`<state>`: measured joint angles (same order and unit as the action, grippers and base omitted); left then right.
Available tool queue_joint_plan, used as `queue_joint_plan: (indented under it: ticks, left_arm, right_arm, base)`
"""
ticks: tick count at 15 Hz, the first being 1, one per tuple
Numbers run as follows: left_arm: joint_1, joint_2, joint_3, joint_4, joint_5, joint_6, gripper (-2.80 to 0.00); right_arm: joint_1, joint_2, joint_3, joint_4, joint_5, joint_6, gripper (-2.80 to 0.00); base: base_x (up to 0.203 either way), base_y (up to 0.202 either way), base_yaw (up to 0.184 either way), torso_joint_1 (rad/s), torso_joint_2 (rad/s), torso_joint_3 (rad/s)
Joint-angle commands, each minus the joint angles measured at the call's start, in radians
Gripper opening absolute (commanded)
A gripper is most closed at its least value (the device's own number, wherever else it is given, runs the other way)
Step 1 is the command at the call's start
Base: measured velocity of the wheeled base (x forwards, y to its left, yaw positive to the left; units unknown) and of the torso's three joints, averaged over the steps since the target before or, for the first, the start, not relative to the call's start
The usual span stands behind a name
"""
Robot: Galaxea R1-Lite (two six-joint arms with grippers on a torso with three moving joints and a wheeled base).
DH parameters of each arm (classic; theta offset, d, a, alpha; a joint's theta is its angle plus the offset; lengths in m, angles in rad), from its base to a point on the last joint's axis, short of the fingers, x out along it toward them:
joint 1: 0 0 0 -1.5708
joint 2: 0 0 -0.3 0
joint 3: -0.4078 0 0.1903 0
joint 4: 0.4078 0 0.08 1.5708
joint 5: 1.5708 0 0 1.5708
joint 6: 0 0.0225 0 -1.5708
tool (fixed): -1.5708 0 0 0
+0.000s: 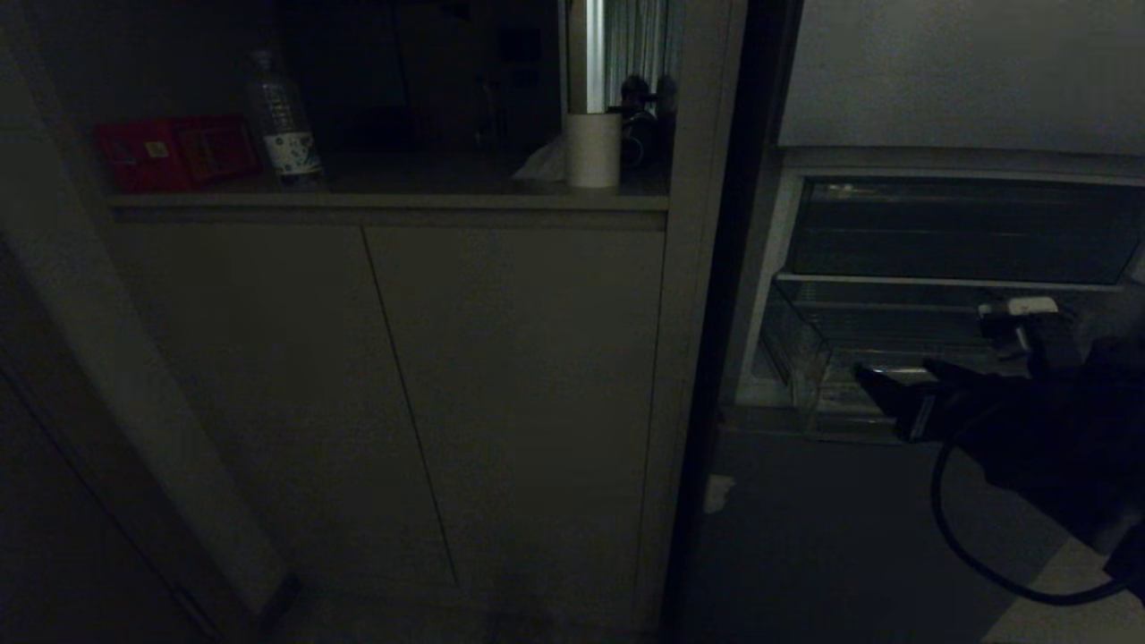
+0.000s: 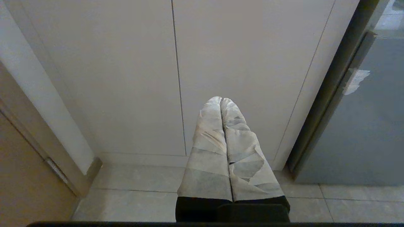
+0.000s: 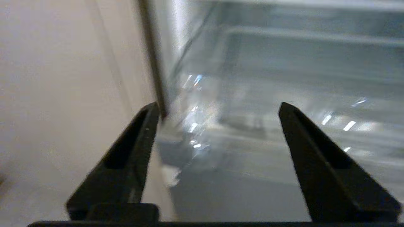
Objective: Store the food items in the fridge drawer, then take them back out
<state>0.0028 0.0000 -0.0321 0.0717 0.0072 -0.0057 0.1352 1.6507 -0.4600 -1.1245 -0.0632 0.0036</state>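
The fridge drawer [image 1: 809,358] stands pulled out, right pincer [image 3: 217,110] spread wide before it (holding nothing)

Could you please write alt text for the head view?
The right gripper, open and empty, reaches toward the clear fridge drawer, pulled out of the dark fridge. Left of it, pale cabinets carry a red box, water bottle and paper roll.

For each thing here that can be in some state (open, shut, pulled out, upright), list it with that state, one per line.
Drawer: pulled out, no food visible in it.
Cabinet doors: shut.
Lower fridge panel: shut.
Bottle: upright on the shelf.
Paper roll: upright.
Right claw: open, empty, at the drawer.
Left claw: shut, parked near the cabinet doors.
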Motion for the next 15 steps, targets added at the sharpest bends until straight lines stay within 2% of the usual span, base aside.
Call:
queue_joint_plan:
  ticks: [1,4,9,11,15]
  left_arm:
    - [0.0,0.002,0.0,0.0,0.0,0.0,-2.8]
    - [0.0,0.002,0.0,0.0,0.0,0.0,-2.8]
    - [0.0,0.002,0.0,0.0,0.0,0.0,-2.8]
    - [0.0,0.002,0.0,0.0,0.0,0.0,-2.8]
    - [0.0,0.002,0.0,0.0,0.0,0.0,-2.8]
  right_arm:
    - [-0.014,-0.103,-0.166,0.306,-0.024,0.003,-2.8]
    - [-0.044,-0.117,-0.455,0.68,-0.044,0.006,-2.8]
    - [-0.07,0.099,-0.883,1.078,-0.095,0.012,-2.8]
    - [-0.073,0.18,-0.975,1.178,-0.102,0.038,-2.8]
    - [-0.075,0.282,-1.026,1.282,-0.104,0.054,-2.8]
  base:
    - [0.0,0.0,0.0,0.0,0.0,0.0]
    - [0.0,0.0,0.0,0.0,0.0,0.0]
    - [0.0,0.0,0.0,0.0,0.0,0.0]
    - [0.0,0.0,0.0,0.0,0.0,0.0]
    - [0.0,0.0,0.0,0.0,0.0,0.0]
